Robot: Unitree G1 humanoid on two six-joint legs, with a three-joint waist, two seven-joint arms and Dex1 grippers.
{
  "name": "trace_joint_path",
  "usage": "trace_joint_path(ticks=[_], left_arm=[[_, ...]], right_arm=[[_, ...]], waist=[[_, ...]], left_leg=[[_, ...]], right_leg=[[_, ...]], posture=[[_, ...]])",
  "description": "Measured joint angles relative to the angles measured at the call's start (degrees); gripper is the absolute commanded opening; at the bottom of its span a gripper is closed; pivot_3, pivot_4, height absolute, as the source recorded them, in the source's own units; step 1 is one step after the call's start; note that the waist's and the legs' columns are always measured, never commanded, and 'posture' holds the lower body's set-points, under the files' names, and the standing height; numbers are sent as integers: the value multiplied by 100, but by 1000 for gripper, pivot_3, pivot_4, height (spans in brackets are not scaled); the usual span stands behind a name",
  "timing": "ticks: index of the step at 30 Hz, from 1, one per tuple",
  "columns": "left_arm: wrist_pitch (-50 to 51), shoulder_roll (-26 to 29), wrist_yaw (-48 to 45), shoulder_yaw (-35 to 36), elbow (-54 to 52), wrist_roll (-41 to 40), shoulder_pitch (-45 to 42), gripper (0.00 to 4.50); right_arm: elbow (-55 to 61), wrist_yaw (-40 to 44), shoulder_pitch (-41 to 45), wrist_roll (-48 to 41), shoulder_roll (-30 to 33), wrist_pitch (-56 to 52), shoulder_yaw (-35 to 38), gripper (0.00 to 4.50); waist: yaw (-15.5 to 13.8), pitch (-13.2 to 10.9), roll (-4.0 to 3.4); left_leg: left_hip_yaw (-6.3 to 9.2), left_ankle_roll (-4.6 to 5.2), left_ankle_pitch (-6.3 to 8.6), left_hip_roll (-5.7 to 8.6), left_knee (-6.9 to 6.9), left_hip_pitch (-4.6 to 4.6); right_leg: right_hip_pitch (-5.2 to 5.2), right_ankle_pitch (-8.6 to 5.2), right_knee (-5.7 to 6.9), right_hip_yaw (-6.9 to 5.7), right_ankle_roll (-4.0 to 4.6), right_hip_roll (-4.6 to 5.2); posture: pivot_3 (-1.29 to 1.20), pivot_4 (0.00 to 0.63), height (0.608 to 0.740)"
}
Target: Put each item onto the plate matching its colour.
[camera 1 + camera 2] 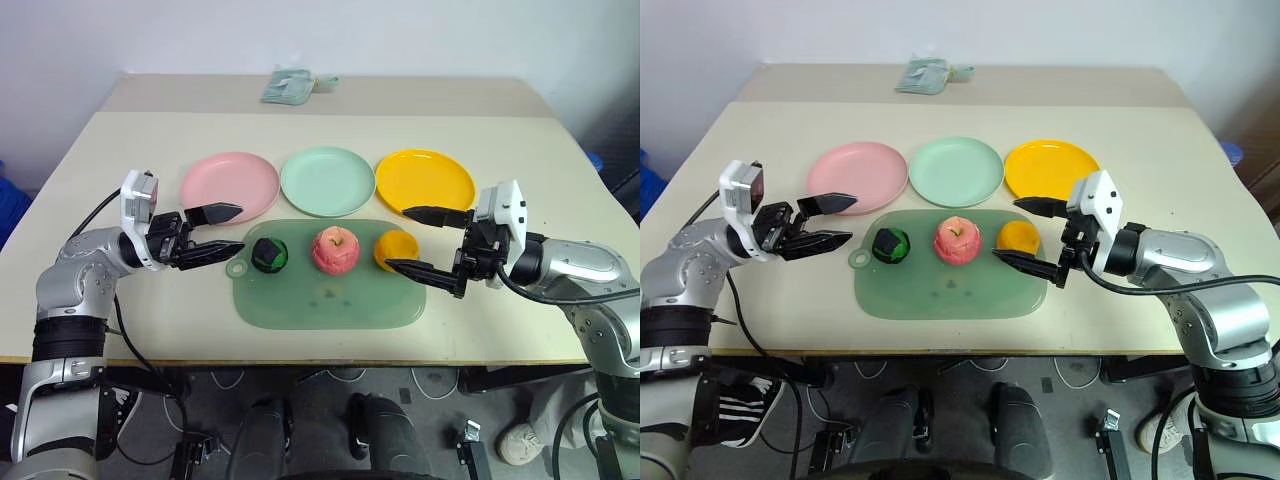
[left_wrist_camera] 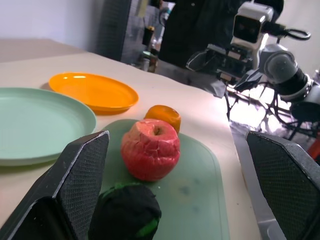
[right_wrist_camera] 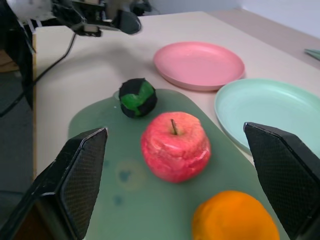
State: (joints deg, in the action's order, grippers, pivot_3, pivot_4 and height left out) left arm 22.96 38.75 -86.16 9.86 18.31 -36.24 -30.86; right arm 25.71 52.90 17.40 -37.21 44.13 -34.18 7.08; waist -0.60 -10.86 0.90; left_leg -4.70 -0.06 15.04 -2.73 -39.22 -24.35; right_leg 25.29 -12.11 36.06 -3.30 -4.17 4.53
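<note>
Bare tabletop (image 1: 330,135) lies open beyond my three plates; the fruits crowd the green mat (image 1: 330,300) centrally.

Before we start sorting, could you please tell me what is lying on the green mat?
On the mat: a dark green fruit, an apple and an orange, in a row. Whatever lies beneath them is covered.

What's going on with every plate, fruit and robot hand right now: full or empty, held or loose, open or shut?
Pink plate: empty.
Mint green plate: empty.
Yellow plate: empty.
Dark green fruit: loose on the green mat.
Apple: loose on the mat, upright.
Orange: loose on the mat.
Left gripper: jaws open, empty.
Right gripper: jaws open, empty.
</note>
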Motion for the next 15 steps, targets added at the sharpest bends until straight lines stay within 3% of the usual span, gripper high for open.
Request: trace_joint_path(ticks=[5, 15], left_arm=[[-467, 80, -60, -252, 362, 500, -243, 4500], [-1445, -485, -140, -870, 972, 1198, -535, 4500]], right_arm=[[177, -168, 62, 45, -54, -20, -188, 4438], [237, -202, 50, 157, -141, 41, -519, 4438]], waist=[[-17, 0, 0], [-10, 1, 2]], left_leg=[[0, 0, 0, 0, 0, -1], [-1, 1, 1, 1, -1, -5]], right_leg=[[1, 0, -1, 0, 1, 1], [5, 1, 2, 0, 0, -1]], posture=[[0, 150, 740], [0, 150, 740]])
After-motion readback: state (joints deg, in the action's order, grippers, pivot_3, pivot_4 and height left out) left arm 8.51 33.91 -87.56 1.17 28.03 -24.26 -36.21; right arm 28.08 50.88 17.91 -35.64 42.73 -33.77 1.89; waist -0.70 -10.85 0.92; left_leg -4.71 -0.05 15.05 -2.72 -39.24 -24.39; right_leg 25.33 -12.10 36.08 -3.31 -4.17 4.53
